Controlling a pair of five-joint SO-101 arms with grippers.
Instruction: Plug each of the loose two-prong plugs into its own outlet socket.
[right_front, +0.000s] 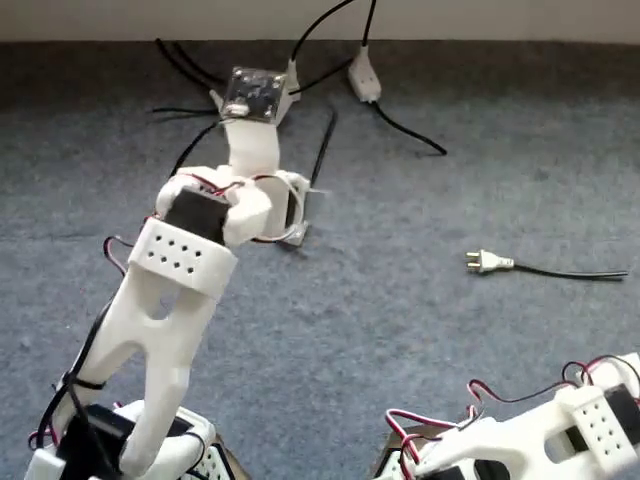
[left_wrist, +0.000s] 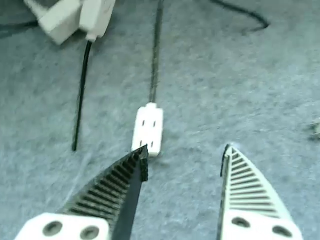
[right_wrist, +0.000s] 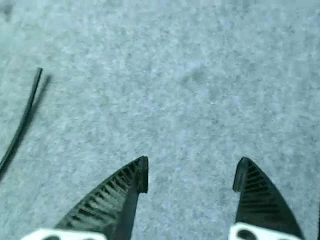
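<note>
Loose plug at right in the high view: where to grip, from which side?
Grip the plug by its white body, just behind the prongs, coming down from above with jaws closing across its width. It lies flat on the carpet, prongs pointing left and cord trailing right, so this likely keeps the prongs free.

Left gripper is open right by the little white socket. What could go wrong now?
The left gripper hangs open close to the socket, which lies loose on the carpet, so it might shove it aside. The two-prong plug lies well off to the side with nothing holding it, and its cable could tug it crooked when lifted.
</note>
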